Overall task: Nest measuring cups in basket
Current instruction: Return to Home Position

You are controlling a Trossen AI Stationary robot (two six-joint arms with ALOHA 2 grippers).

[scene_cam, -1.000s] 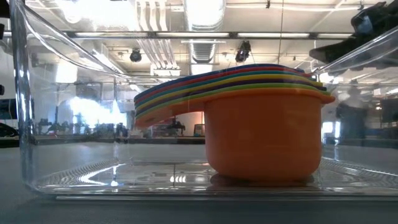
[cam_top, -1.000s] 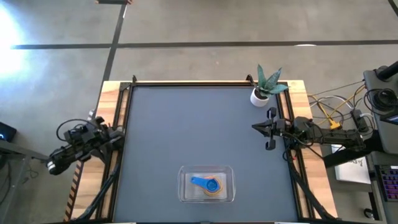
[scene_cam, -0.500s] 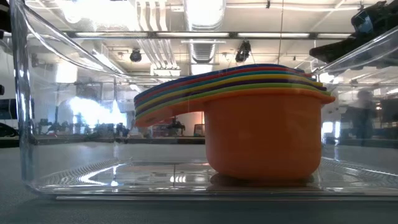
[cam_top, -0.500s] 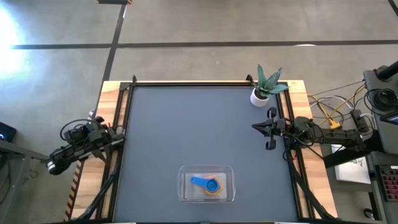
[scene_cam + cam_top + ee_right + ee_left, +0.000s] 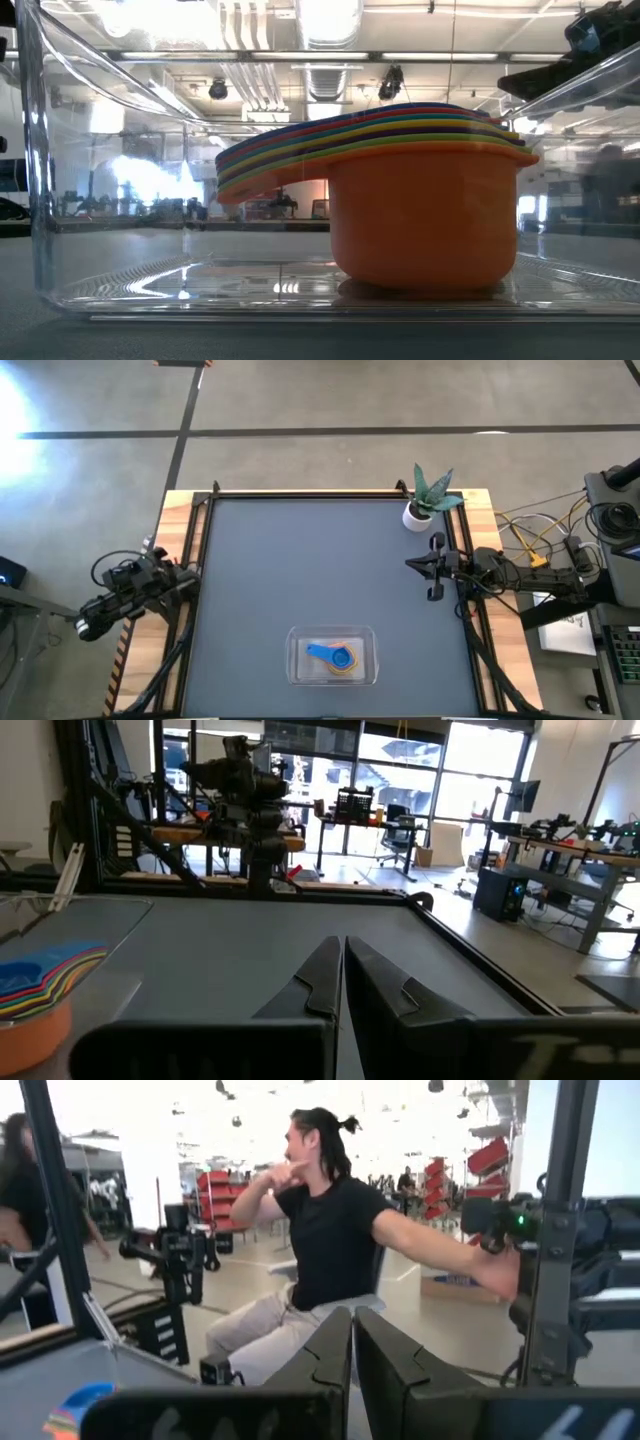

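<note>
One stack of nested measuring cups (image 5: 335,657), inside the clear basket (image 5: 296,670), near the front edge of the dark table (image 5: 300,560) and roughly midway between the two arms. Orange cup outermost and lowest, flat on the basket floor. Green, purple, yellow and red rims layered above it, with blue on top. Handles overlapping in a fan, pointing toward the left arm's side. Stack upright, not tilted.

Left gripper (image 5: 188,573) at the left edge of the table, well apart from the basket. Fingers drawn nearly together, only a thin slit between them in the left wrist view, with nothing held.

Right gripper (image 5: 412,565) at the right edge of the table, pointing inward over the dark surface, also well apart from the basket. Fingers closed against each other, with nothing held.

Small white pot (image 5: 416,516) with a green plant at the far right corner of the table, near the right gripper.

Beyond the table, in the left wrist view, a seated person (image 5: 330,1230) in a dark shirt, one hand lifted to the head and the other arm stretched out sideways.
</note>
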